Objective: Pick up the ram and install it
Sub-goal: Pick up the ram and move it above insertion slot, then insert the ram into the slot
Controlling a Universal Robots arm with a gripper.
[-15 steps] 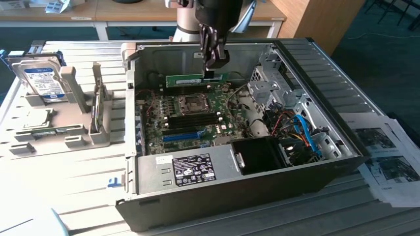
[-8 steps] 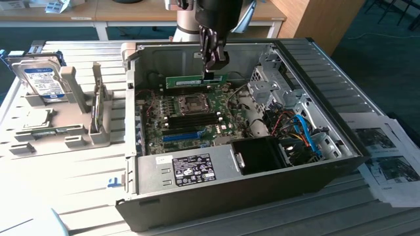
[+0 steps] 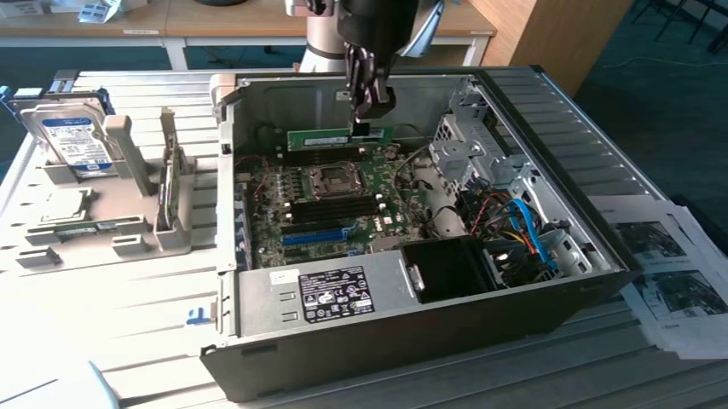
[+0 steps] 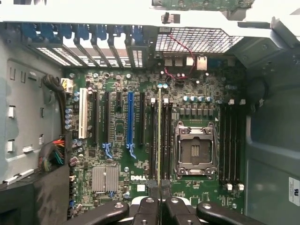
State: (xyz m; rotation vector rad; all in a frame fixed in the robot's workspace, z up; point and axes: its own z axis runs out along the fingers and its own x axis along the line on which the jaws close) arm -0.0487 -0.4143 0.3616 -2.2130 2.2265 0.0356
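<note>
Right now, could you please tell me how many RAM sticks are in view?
2. One ram stick is held between the fingers over the motherboard inside the open computer case. The other is lying in the parts tray beside it.

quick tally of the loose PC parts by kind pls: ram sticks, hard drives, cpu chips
RAM sticks: 2, one gripped by the gripper above the motherboard and one lying in the grey fixture
Hard drive: 1, standing in the grey fixture
Processor chip: 1, lying flat on the fixture
Total: 4
</note>
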